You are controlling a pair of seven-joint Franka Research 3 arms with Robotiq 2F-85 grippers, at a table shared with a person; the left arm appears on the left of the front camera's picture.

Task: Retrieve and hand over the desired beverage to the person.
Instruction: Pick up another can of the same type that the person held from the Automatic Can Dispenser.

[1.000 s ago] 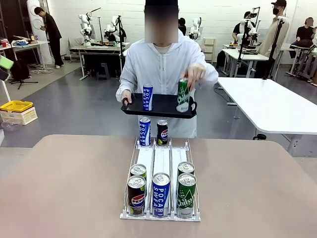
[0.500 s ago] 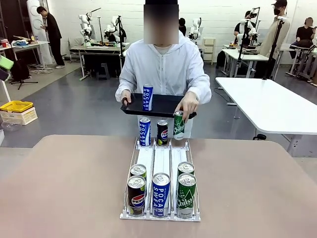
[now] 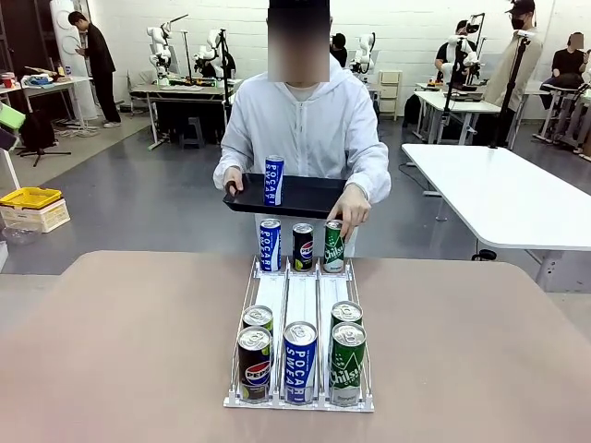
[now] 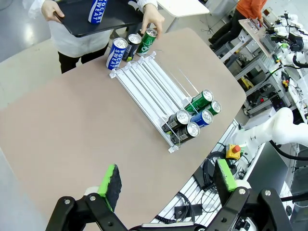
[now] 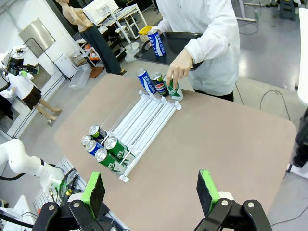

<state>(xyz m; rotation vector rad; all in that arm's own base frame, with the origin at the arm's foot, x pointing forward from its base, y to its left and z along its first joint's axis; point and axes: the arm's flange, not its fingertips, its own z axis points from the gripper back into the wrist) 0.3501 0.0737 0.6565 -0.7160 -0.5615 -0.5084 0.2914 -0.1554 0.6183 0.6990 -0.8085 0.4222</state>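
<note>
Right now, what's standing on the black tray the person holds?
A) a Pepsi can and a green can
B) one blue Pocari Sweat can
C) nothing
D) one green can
B: one blue Pocari Sweat can stands upright on the black tray. The green can sits at the far end of the rack under the person's hand.

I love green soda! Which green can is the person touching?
The green can at the rack's far end, in the right lane: the person's hand is on its top. The other green cans stand untouched at the near end.
</note>
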